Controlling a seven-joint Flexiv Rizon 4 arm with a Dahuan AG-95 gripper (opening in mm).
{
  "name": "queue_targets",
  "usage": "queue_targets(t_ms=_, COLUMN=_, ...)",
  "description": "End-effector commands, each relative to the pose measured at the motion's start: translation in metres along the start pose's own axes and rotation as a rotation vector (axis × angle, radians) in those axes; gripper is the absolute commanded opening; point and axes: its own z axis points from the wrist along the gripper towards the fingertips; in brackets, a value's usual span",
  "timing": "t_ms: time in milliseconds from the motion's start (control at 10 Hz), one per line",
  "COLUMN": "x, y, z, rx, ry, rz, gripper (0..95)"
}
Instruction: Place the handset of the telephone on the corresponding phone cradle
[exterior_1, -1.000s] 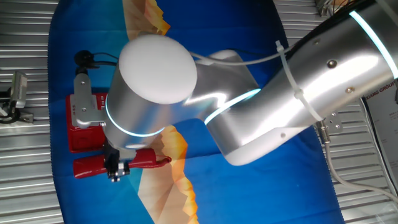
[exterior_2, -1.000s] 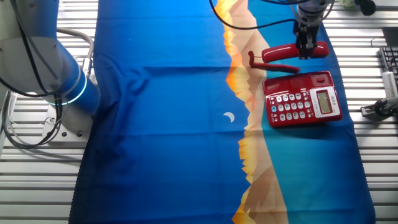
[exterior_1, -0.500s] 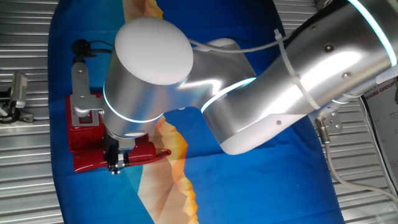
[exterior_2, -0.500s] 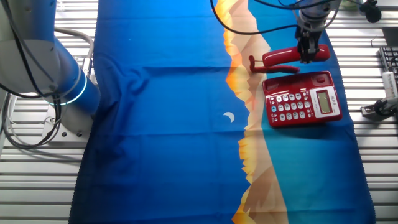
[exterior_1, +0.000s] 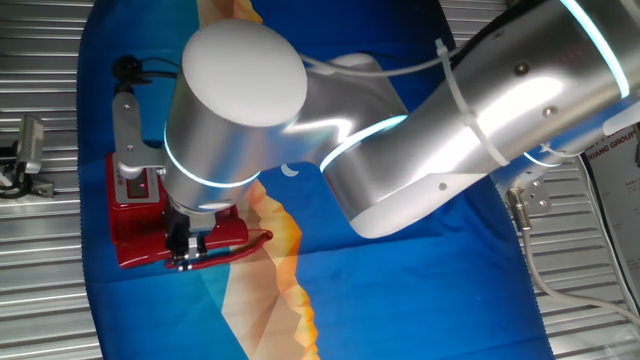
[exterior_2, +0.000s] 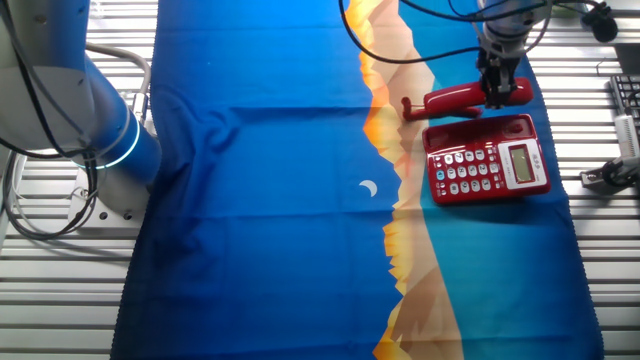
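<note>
Hanging from above in one fixed view, with most of the scene blocked by the big silver arm (exterior_1: 330, 130); gripper (exterior_1: 185, 255) clamped on the handset (exterior_1: 215, 245), near its middle, fingers either side of the red bar. Long axis running left to right, parallel to the near edge of the telephone (exterior_1: 130, 210), just beside or already over that edge; contact impossible to judge from here, with the base largely hidden under the wrist. Looking from the other fixed view: gripper (exterior_2: 496, 92) pointing straight down, pinched on the handset (exterior_2: 466, 97), bar lying roughly level and lengthwise along the far side of the telephone (exterior_2: 487, 160). Phone cradle (exterior_2: 480, 128), the plain strip beyond the keys and screen, sitting just on the keypad side of the bar, so probably a short shift toward the keypad and then down. Ends of the bar roughly in line with the ends of the strip, perhaps offset a little toward the orange band. Underneath, a blue cloth (exterior_2: 260, 200) over a ribbed metal table (exterior_2: 60, 290); plenty of bare cloth around the base, nothing crowding the strip, only the cord end (exterior_2: 406, 104) trailing off the bar.
</note>
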Motion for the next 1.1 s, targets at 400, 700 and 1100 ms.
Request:
queue_targets(t_ms=400, x=-0.002, y=-0.006, z=0.003, rx=0.015, ry=0.002, rz=-0.017, gripper=0.0)
queue_targets(t_ms=700, x=-0.003, y=-0.012, z=0.005, rx=0.033, ry=0.01, rz=-0.027, gripper=0.0)
queue_targets(t_ms=1100, x=-0.003, y=-0.021, z=0.004, rx=0.032, ry=0.01, rz=-0.043, gripper=0.0)
